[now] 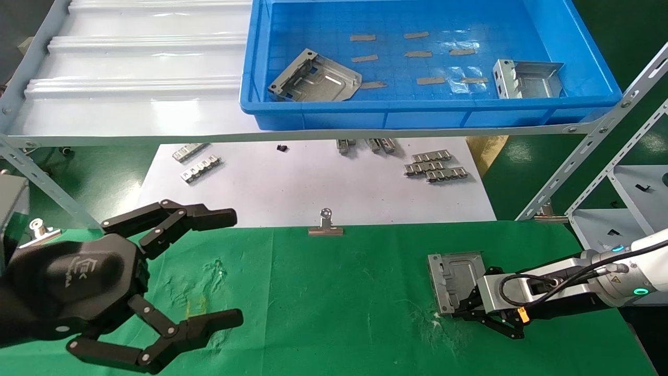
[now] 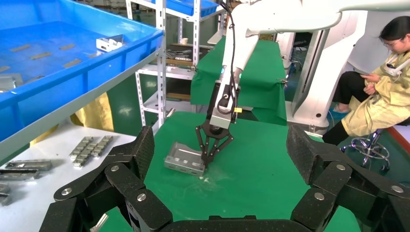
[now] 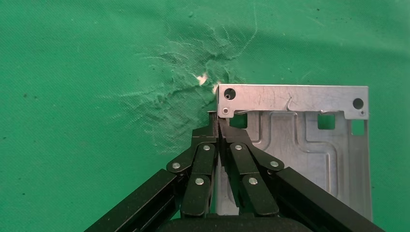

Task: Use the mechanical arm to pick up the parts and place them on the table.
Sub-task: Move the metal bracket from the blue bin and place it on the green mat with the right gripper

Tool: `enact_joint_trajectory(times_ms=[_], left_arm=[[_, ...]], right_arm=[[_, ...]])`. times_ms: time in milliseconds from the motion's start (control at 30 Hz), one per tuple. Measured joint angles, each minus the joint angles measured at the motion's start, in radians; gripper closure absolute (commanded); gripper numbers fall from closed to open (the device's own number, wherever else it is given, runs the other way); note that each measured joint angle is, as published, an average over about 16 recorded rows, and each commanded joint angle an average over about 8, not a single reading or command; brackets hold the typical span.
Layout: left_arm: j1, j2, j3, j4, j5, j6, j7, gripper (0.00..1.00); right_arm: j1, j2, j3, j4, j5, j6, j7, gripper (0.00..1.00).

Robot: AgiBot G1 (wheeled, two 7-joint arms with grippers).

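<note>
One silvery part lies on the green table at the front right. My right gripper is low over the cloth and shut on the part's near side wall; the right wrist view shows the pinched fingertips on the part's edge by its holed flange. The left wrist view shows the same part flat on the cloth with the right gripper on it. Two more parts lie in the blue bin. My left gripper is open and empty at the front left.
The blue bin stands on a pale grey ribbed shelf. Below it a white sheet holds ridged metal strips. A binder clip sits at the sheet's front edge. A metal rack stands at the right.
</note>
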Motion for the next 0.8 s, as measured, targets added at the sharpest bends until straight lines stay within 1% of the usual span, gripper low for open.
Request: enact_joint_trajectory(times_ms=[167, 367, 633, 800], left_arm=[[0.000, 0.000, 0.000, 0.000, 0.000, 0.000, 0.000, 0.00], [0.000, 0.000, 0.000, 0.000, 0.000, 0.000, 0.000, 0.00], [0.000, 0.000, 0.000, 0.000, 0.000, 0.000, 0.000, 0.00], [0.000, 0.000, 0.000, 0.000, 0.000, 0.000, 0.000, 0.00]], right_arm=[[0.004, -0.005, 0.001, -0.017, 0.000, 0.002, -0.016, 0.00], [0.026, -0.008, -0.001, -0.028, -0.002, -0.014, -0.023, 0.00], [0.077, -0.004, -0.007, -0.032, -0.011, -0.064, -0.018, 0.00], [0.109, 0.006, 0.001, -0.020, 0.003, -0.102, -0.001, 0.00]])
